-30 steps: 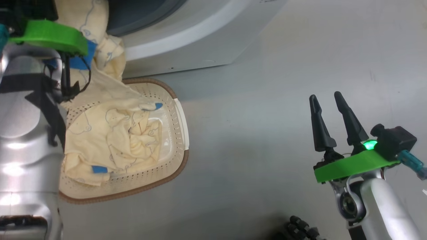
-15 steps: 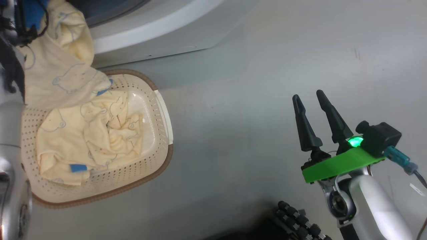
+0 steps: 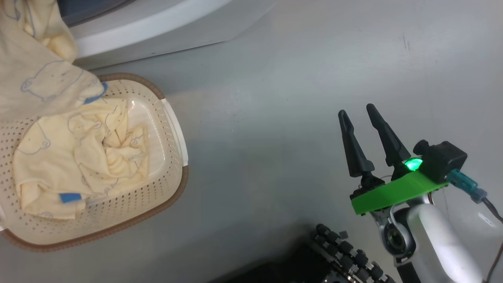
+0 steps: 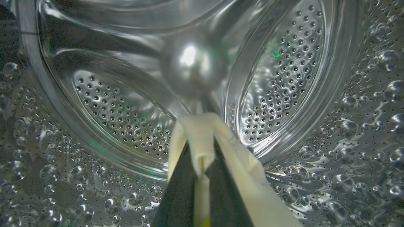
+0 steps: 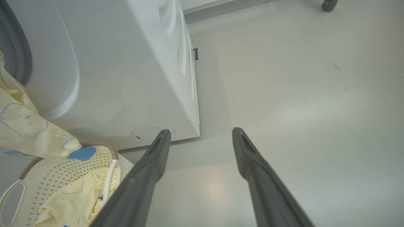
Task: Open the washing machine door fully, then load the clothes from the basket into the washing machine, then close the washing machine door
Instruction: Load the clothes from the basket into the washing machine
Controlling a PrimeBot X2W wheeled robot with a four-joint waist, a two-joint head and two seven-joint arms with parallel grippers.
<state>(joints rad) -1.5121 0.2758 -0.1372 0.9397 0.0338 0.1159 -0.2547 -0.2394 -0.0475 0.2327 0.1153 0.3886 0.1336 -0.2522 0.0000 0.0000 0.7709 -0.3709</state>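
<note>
Left end effector (image 4: 202,148) pinches clothes (image 4: 199,126) in drum (image 4: 284,78) | right end effector (image 3: 355,110) spread | I fear their trailing end snags basket (image 3: 157,192).

In the head view the washing machine (image 3: 157,31) was cut off by the top edge, and the basket (image 3: 173,129) ran off the left edge. The hanging part of the clothes (image 3: 39,82) left that picture at the upper left. A dark ribbed thing (image 3: 346,251) at the bottom edge was too cropped to identify. In the left wrist view a fold of the clothes covered the tips of the left hand (image 4: 202,154). In the right wrist view one finger of the right hand (image 5: 201,130) hid a corner of the basket, and a dark wheel (image 5: 329,4) was clipped by the top edge.
</note>
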